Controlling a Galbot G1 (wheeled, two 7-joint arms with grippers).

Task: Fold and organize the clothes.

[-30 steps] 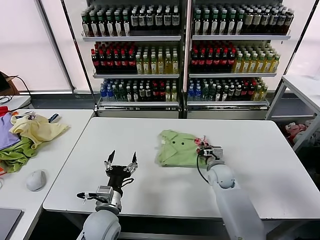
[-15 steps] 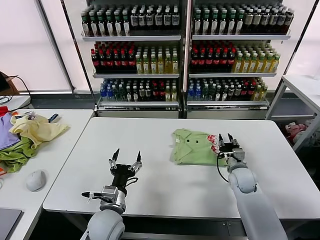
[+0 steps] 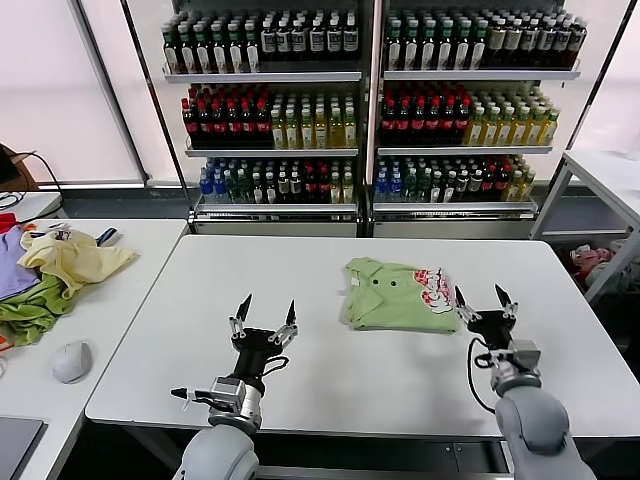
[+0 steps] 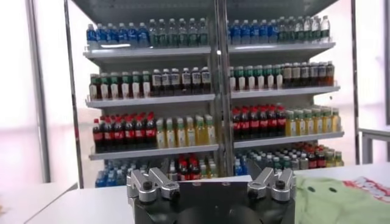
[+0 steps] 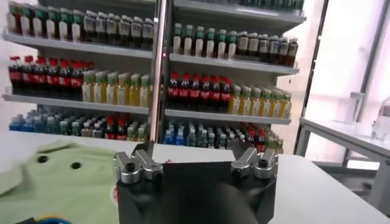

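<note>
Behind the desk: a tall shelf rack [image 3: 370, 100] is filling the back wall, its rows packed with bottles in dark, red, yellow, green and blue.
Desk: the white desk [image 3: 300, 370] is spreading across the middle of the head view, carrying the folded shirt on its right half.
Side desk: a second white desk [image 3: 120, 300] is standing to the robot's left, holding a heap of garments and a small grey mouse.
Garment heap: a pale yellow garment [image 3: 75, 257] is lying on top of a darker green one [image 3: 30, 308] and beside a purple one [image 3: 12, 262].
Shirt: the light green shirt [image 3: 385, 297] is lying folded into a flat bundle, collar and two buttons facing up, red-and-white print patch at its right edge; both claws are staying clear of it.
Left claw: the left claw [image 3: 265, 318] is hovering above the desk's near left part, well apart from the shirt, fingers spread and holding nothing.
Right claw: the right claw [image 3: 478, 300] is hovering just beside the shirt's right edge, near the print patch, fingers spread apart and empty.
Mouse: the grey mouse [image 3: 72, 360] is sitting on the side desk, near the green garment.
</note>
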